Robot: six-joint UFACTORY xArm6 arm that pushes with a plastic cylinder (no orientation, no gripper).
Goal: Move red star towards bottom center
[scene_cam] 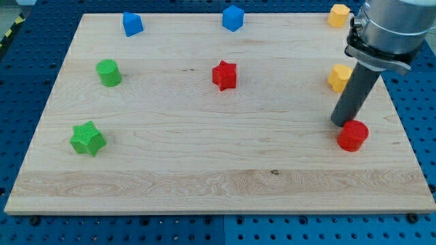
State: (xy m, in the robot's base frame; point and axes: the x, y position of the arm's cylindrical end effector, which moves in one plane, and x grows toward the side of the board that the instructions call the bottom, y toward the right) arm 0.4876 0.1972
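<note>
Presently: tabletop (204, 156) stock, eight blocks, no containers.
Camera view: red star (224, 75) just above centre, well apart from my tip (342, 123), which sits just above-left of red cylinder (353, 135) at right. No claw fitted. Green cylinder (108, 72), green star (87, 138) left; blue blocks (132, 24) (233, 18) top; yellow blocks (338, 14) (338, 77) right.

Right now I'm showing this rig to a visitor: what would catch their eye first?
Probably the thick dark rod at the view's right, my tip down on the wooden board right beside the red cylinder. Next, the red star alone near the board's middle. Blue, green and yellow blocks sit scattered toward the edges.
</note>
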